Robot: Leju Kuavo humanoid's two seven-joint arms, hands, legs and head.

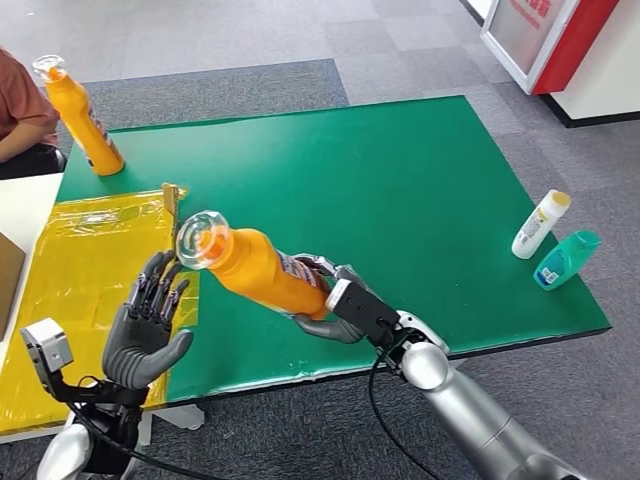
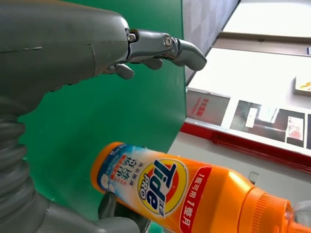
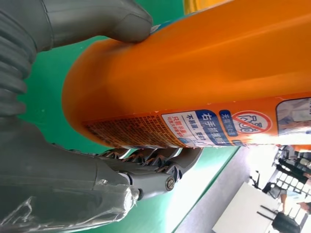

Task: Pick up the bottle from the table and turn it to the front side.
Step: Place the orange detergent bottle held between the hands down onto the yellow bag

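Orange detergent bottle (image 1: 253,265) with clear cap, held tilted above the green tabletop (image 1: 423,180), its base gripped by the right hand (image 1: 332,305). The left wrist view shows its front Tide label; the right wrist view shows the back's fine print. Left hand (image 1: 147,325) empty, fingers spread, near the cap. Around: second orange bottle (image 1: 79,115), yellow bag (image 1: 83,260), white bottle (image 1: 540,223), teal bottle (image 1: 566,258).
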